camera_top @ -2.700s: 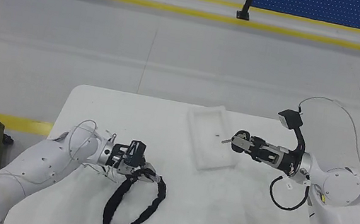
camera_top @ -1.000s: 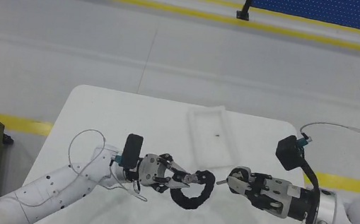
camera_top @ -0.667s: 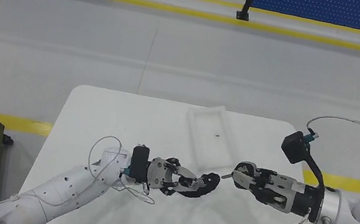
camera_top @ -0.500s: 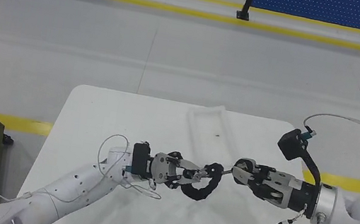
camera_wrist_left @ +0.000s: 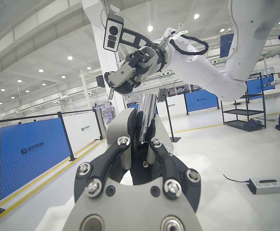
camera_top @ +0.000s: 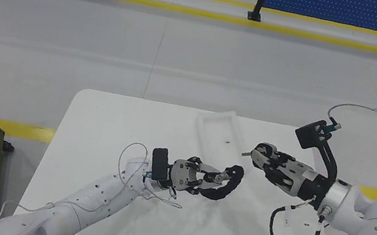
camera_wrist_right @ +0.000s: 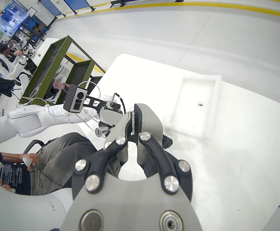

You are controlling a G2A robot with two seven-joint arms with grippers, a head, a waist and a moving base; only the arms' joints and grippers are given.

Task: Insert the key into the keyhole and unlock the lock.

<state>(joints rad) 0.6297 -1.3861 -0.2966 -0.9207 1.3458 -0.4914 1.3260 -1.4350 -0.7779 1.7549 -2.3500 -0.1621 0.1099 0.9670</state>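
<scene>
Left gripper (camera_wrist_left: 143, 119) was clamped tight on the lock (camera_wrist_left: 146, 113), holding it up over the table (camera_top: 112, 127) with its black cable (camera_top: 232, 183) curling off. Right gripper (camera_wrist_right: 134, 118) was pinched shut on the key (camera_wrist_left: 111, 93). The key sat near the keyhole (camera_wrist_right: 98, 132), not in yet.

1. The table (camera_top: 96, 132) shows bare white surface from its left edge to the middle and along its near edge, where a gripper could pass.
2. A shallow white tray (camera_top: 212, 118) lies by the far edge; its raised rim is a low obstacle.
3. Above the middle, the left gripper (camera_top: 212, 176) holds the lock (camera_wrist_left: 147, 102), whose black cable loop (camera_top: 231, 185) hangs beside it. The right gripper (camera_wrist_left: 116, 84) faces it, holding the key (camera_wrist_left: 111, 93), and a narrow gap separates them.
</scene>
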